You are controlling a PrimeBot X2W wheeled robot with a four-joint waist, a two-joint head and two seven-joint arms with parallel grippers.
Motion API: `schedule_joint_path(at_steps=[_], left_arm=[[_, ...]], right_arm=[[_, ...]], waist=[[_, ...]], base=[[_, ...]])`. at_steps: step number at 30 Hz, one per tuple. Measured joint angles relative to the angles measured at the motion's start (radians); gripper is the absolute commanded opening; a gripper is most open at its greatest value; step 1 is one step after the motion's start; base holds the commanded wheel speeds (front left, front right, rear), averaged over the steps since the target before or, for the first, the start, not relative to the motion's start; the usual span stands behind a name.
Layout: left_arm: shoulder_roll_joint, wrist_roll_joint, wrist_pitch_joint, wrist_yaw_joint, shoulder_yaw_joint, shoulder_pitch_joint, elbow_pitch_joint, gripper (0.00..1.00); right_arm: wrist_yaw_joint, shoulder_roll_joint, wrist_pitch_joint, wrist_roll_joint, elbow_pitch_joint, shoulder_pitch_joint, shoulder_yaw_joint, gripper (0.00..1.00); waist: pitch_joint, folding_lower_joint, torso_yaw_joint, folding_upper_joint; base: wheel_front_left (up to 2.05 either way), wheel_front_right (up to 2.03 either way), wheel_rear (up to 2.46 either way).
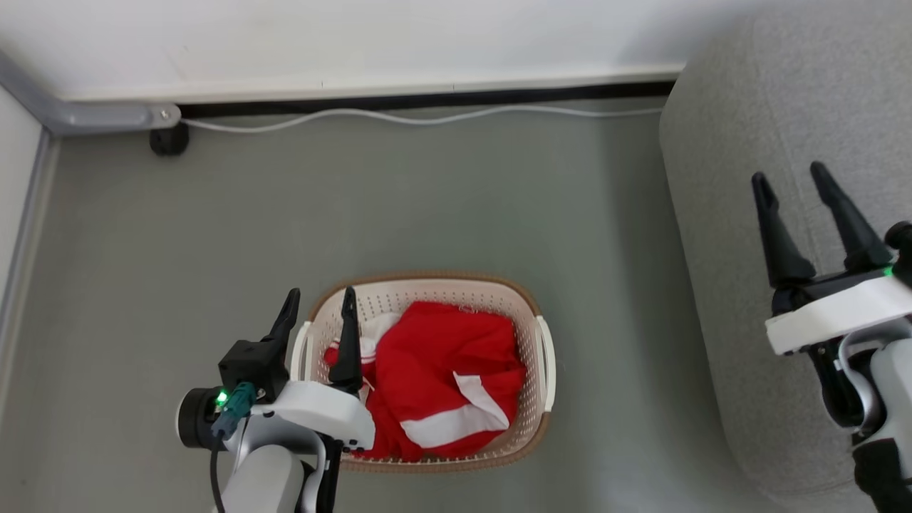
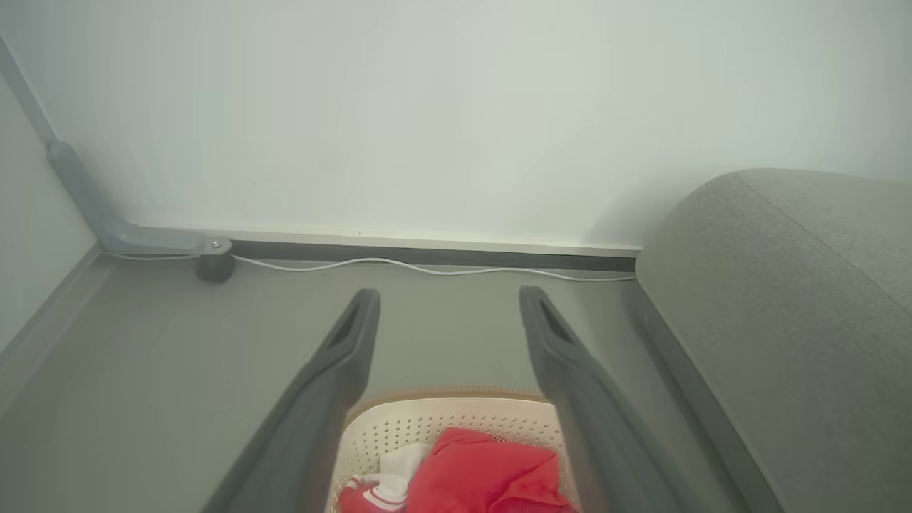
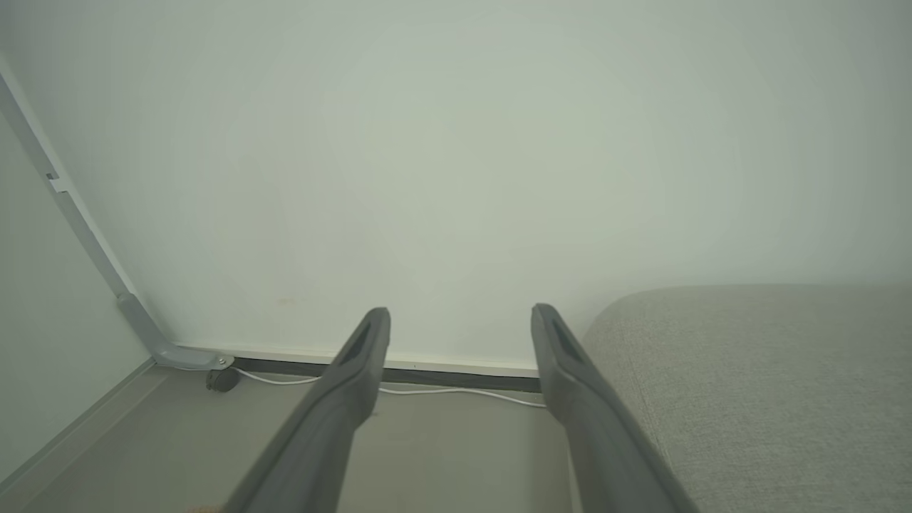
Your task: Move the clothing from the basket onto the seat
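Grey floor (image 1: 427, 199): oval cream plastic basket (image 1: 442, 291) holds red white-striped clothing (image 1: 442, 363). Jaws spread, empty: left gripper (image 1: 320, 292), right gripper (image 1: 788, 173). Risk: descent clips basket edge, tipping it.

Light: we see soft, even brightness
Shadows: we find a faint one on the floor (image 2: 613, 335) beside the seat (image 2: 784, 285)
Focus: head view sharp; wrist views hazy; fingers (image 2: 320, 399) of the left claw (image 2: 449, 292) blurred

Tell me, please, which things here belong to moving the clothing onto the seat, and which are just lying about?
Job in hand: clothing, basket, seat, left gripper, right gripper (both open).
Lying about: white cable, black wheel, grey frame bar.
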Motion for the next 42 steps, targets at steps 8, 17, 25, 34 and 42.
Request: schedule_joint_path(at_steps=[8, 17, 25, 34, 42], left_arm=[[0.001, -0.039, 0.000, 0.042, -0.080, -0.060, -0.001, 1.00], [0.001, -0.122, 0.000, 0.051, -0.203, -0.189, 0.019, 1.00], [0.002, -0.201, -0.001, 0.048, -0.328, -0.320, 0.161, 1.00], [0.002, -0.343, -0.001, 0.058, -0.468, -0.480, 0.403, 1.00], [0.001, -0.431, -0.001, 0.129, -0.593, -0.617, 0.597, 1.00]], right_arm=[[0.000, -0.034, 0.000, 0.019, -0.083, -0.047, -0.035, 1.00], [0.000, -0.067, -0.002, 0.036, -0.177, -0.119, -0.077, 1.00], [0.000, -0.086, -0.003, 0.054, -0.218, -0.165, -0.080, 1.00], [0.000, -0.095, -0.003, 0.062, -0.270, -0.219, -0.060, 1.00], [0.000, -0.095, -0.008, 0.080, -0.310, -0.242, -0.060, 1.00]], waist=[[0.119, 0.0000, -0.005, 0.0000], [0.282, 0.0000, -0.012, 0.0000], [0.395, 0.0000, -0.025, 0.0000], [0.484, 0.0000, -0.065, -0.0001], [0.557, 0.0000, -0.097, -0.0001]], base=[[0.00, 0.00, 0.00], [0.00, 0.00, 0.00], [0.00, 0.00, 0.00], [0.00, 0.00, 0.00], [0.00, 0.00, 0.00]])
